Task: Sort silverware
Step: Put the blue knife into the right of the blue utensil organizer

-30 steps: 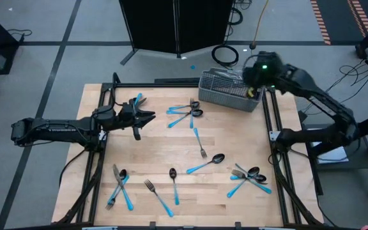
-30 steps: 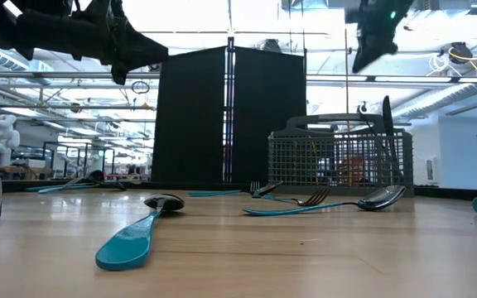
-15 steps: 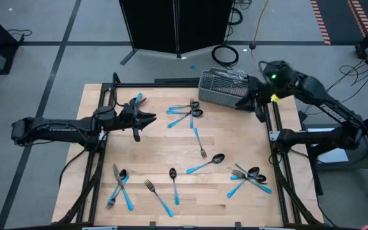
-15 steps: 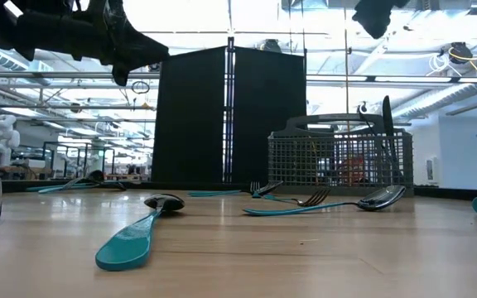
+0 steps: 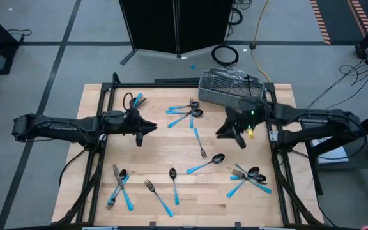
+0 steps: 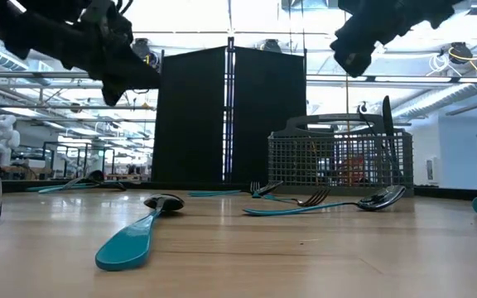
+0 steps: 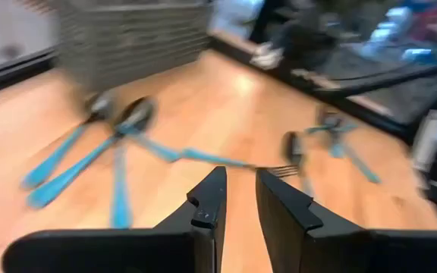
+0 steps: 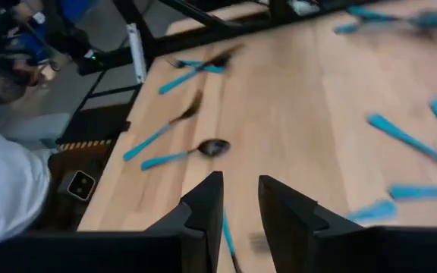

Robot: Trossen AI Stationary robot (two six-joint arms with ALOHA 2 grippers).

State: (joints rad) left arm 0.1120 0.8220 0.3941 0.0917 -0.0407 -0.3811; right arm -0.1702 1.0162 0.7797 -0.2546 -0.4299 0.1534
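Note:
Silverware with light-blue handles lies scattered on the wooden table (image 5: 165, 153): a cluster at the far middle (image 5: 187, 112), a fork (image 5: 199, 142), a spoon (image 5: 206, 164), a cluster near the right edge (image 5: 251, 176) and another near the left (image 5: 120, 185). My left gripper (image 5: 147, 126) hovers left of the far cluster, narrowly open and empty (image 7: 237, 199). My right gripper (image 5: 229, 131) hovers right of the middle, above the table, narrowly open and empty (image 8: 240, 196). The grey wire-mesh basket (image 5: 230, 91) stands at the far right.
A dark utensil (image 6: 385, 124) sticks up out of the basket (image 6: 338, 157). A spoon (image 6: 139, 232) lies close to the low camera. Black frame rails (image 5: 270, 121) run along the table's left and right edges. A black panel (image 5: 174, 25) stands behind the table.
My right gripper has swung from above the basket toward the table's near and left side and has come down over the table's right half. My left gripper has come down a little.

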